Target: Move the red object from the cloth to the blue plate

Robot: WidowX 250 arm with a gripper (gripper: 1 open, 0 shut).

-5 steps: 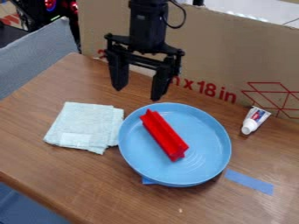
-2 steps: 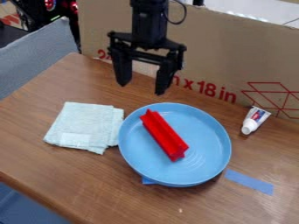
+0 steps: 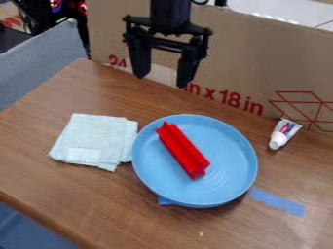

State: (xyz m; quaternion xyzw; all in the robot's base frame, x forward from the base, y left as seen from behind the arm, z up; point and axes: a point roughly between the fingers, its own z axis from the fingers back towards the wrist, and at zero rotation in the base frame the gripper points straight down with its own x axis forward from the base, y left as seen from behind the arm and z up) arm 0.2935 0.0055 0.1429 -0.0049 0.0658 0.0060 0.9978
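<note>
The red object (image 3: 182, 149), a bright red oblong block, lies diagonally inside the blue plate (image 3: 232, 178), a little left of its centre. Left of the plate, the pale mint cloth (image 3: 92, 140) lies flat on the wooden table with nothing on it. My gripper (image 3: 163, 73) hangs well above the table's far side, behind both plate and cloth. Its two black fingers (image 3: 138, 68) point down, spread wide apart, with nothing between them.
A cardboard box wall (image 3: 260, 58) with red print stands along the back. A small white tube (image 3: 281, 133) lies right of the plate. A strip of blue tape (image 3: 277, 203) sits at the plate's front right. A grey chair back (image 3: 33, 68) stands at left.
The gripper has risen and drifted slightly right and back, still open. The block, plate and cloth have not moved.
</note>
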